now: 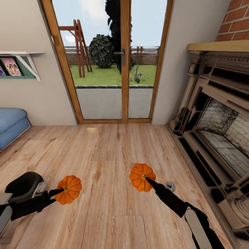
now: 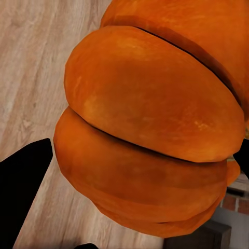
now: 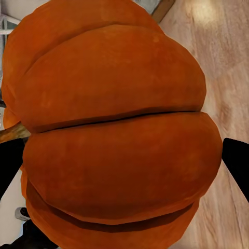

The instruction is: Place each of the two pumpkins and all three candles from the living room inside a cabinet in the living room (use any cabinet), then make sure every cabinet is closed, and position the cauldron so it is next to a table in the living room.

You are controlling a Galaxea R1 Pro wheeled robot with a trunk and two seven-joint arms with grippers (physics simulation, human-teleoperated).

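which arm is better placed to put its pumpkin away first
Neither clearly. The left gripper holds one pumpkin and the right gripper holds the other pumpkin, both over bare floor. The glass door and fireplace lie ahead, so the base probably has to turn first.

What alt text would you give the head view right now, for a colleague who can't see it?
Each gripper holds an orange pumpkin above a wooden floor: the left gripper one pumpkin, the right gripper the other pumpkin. Ahead stands a glass door onto a garden, with a fireplace along the right wall.
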